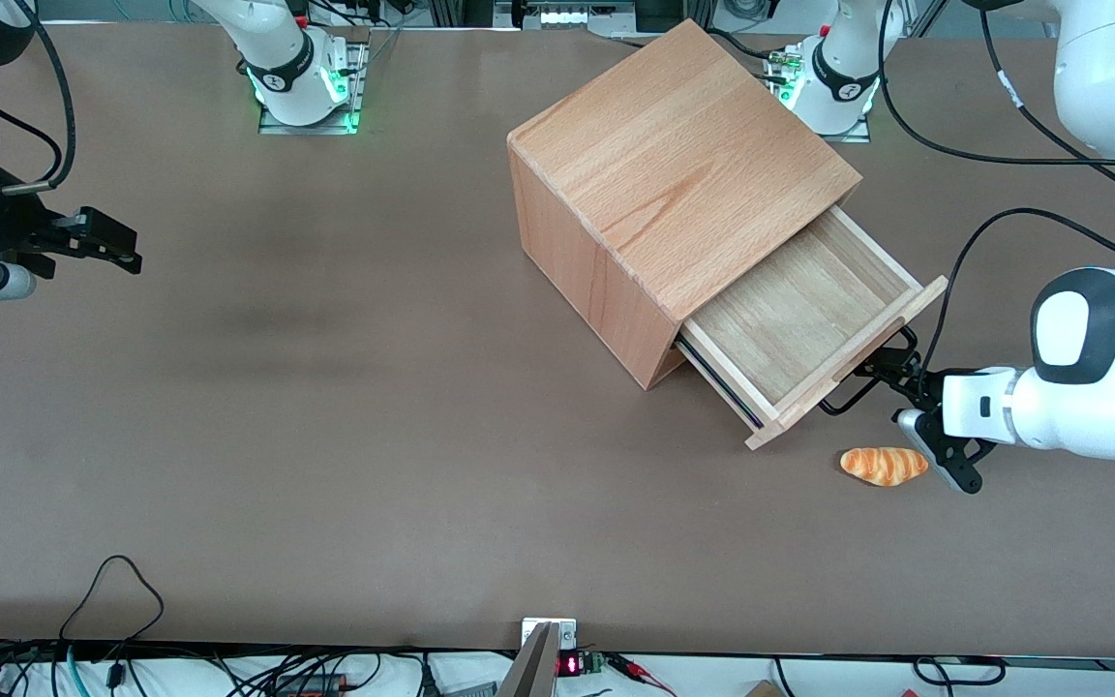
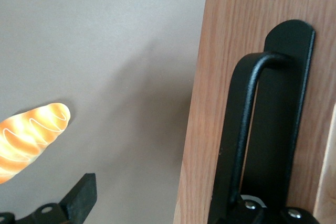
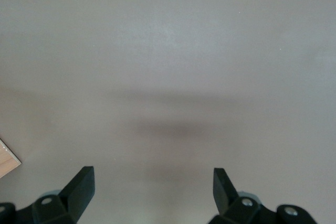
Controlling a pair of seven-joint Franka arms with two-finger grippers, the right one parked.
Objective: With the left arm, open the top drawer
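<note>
Top drawer (image 1: 799, 324) pulled well out, light wood, bare inside; I see gripper (image 1: 891, 373) spread open around its black bar handle (image 2: 239, 129).

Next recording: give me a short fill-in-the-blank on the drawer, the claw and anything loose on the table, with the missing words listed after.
1. The top drawer of the wooden cabinet is pulled ____.
2. The left arm's claw is at the drawer's black ____.
3. Inside, the drawer holds ____.
4. The toy bread lies on the ____, nearer the front camera than the drawer front.

Missing words: open; handle; nothing; table
</note>
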